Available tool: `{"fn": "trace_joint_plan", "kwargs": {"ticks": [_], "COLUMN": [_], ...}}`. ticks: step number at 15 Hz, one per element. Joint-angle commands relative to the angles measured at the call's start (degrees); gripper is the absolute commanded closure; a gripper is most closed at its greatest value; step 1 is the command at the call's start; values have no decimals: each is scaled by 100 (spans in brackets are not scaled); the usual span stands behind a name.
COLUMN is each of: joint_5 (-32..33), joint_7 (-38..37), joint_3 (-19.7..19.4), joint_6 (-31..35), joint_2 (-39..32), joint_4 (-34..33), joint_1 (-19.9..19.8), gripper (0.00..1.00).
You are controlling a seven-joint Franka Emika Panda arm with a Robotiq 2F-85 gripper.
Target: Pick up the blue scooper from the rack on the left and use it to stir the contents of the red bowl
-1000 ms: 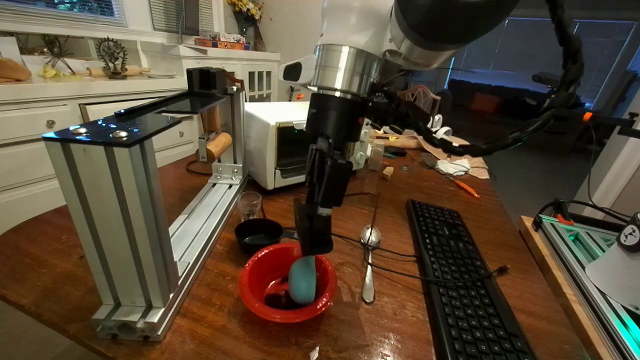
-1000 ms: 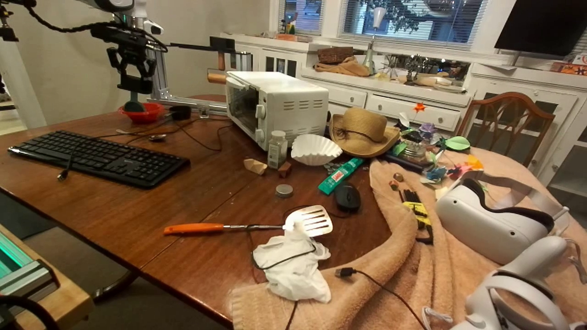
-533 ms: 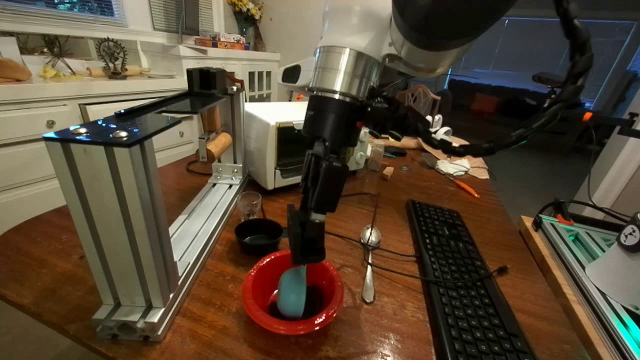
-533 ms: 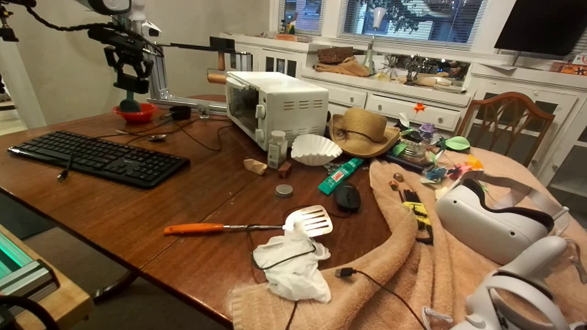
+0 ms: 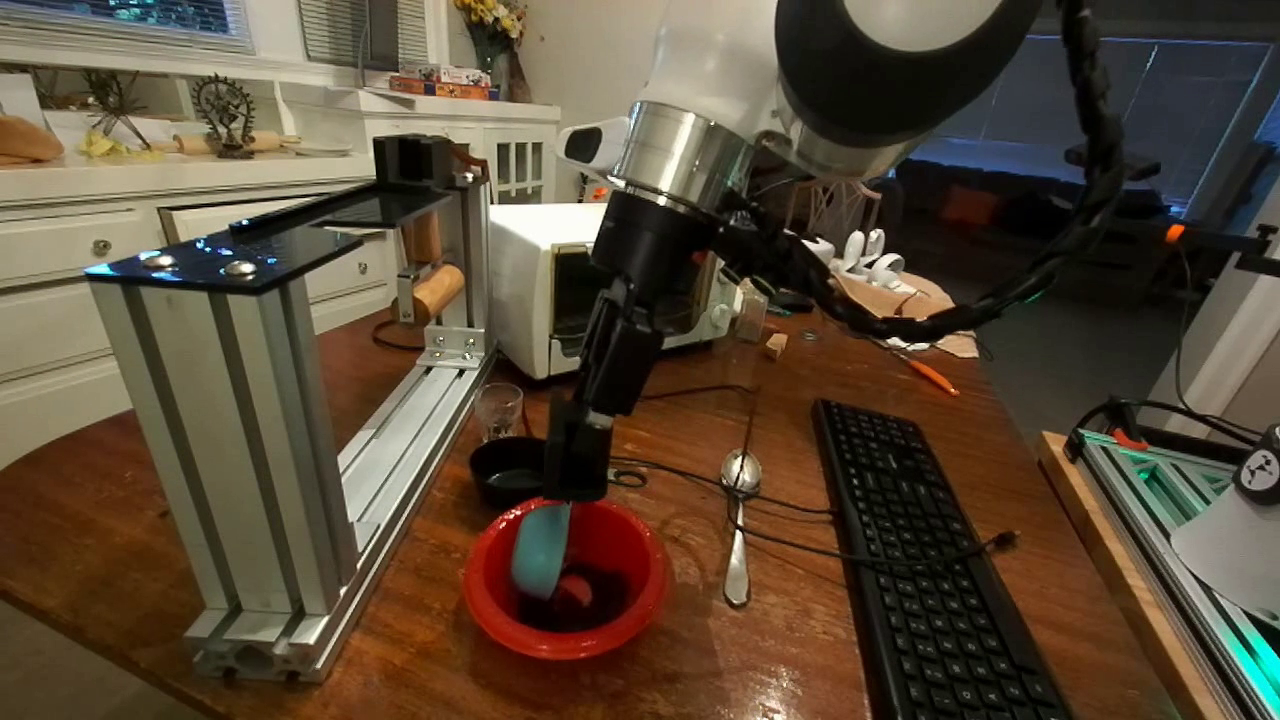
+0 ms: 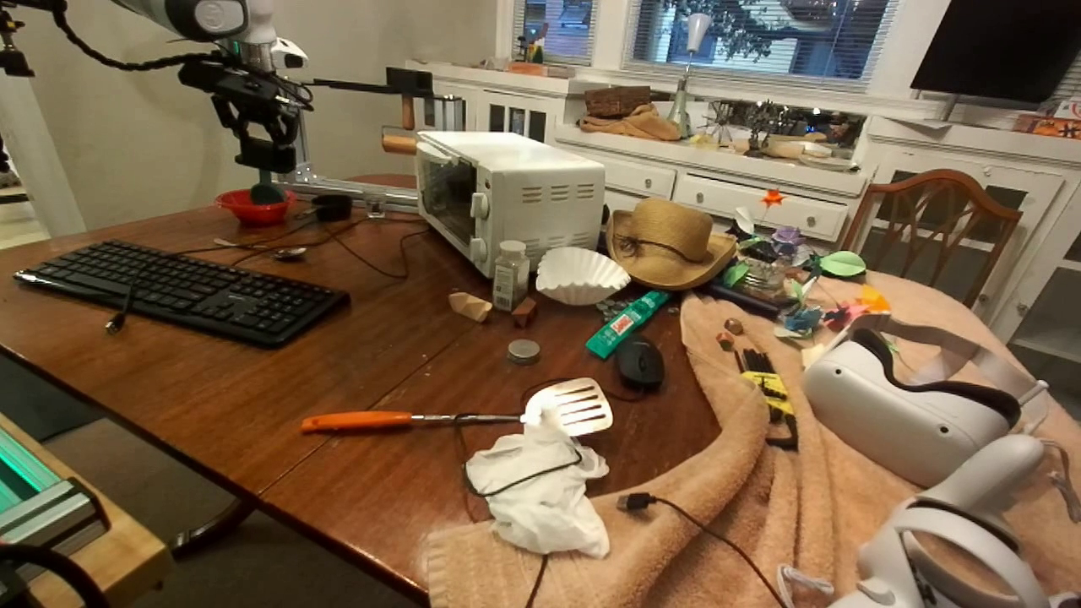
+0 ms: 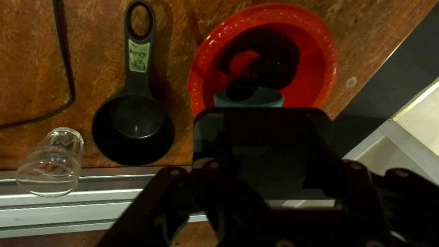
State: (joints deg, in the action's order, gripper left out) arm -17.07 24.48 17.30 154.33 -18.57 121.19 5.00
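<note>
My gripper (image 5: 578, 488) points down over the red bowl (image 5: 652, 575) and is shut on the blue scooper (image 5: 540, 550); the handle is mostly hidden by the fingers. The scooper's head hangs tilted inside the bowl, by the wall on the rack's side in that exterior view. Dark brown contents (image 5: 605, 600) lie on the bowl's bottom, and in the wrist view some contents (image 7: 241, 92) sit in or behind the scoop's mouth. Silver posts of the rack (image 5: 215, 430) stand left of the bowl, and its rail (image 7: 61, 209) crosses the wrist view.
Behind the bowl are a black cup with a handle (image 7: 139, 82) and a clear glass (image 7: 51, 168). A silver spoon (image 5: 738, 560), cables and a black keyboard (image 5: 930, 560) lie to the right. The white toaster oven (image 5: 525, 290) stands farther back.
The gripper tilts more and has carried the scooper leftward across the bowl in an exterior view. The bowl slid slightly toward that camera, then back left. More contents show now.
</note>
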Motion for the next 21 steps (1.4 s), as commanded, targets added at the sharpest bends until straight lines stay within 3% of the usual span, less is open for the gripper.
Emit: {"fn": "trace_joint_plan", "kwargs": {"ticks": [1,4,10,16,21], "joint_5": [609,850,165,-622,-587], "joint_7": [-441,-563,-54,435,431], "joint_3": [-228,-240,111,286,227], "joint_6": [-98,-441,-1177,-798,-264], "joint_2": [266,370,327,116,-38], "joint_4": [205,170,-41,-61,15], "joint_1": [115,97,-16,-72,-70], "gripper": [65,65,65,65,65]}}
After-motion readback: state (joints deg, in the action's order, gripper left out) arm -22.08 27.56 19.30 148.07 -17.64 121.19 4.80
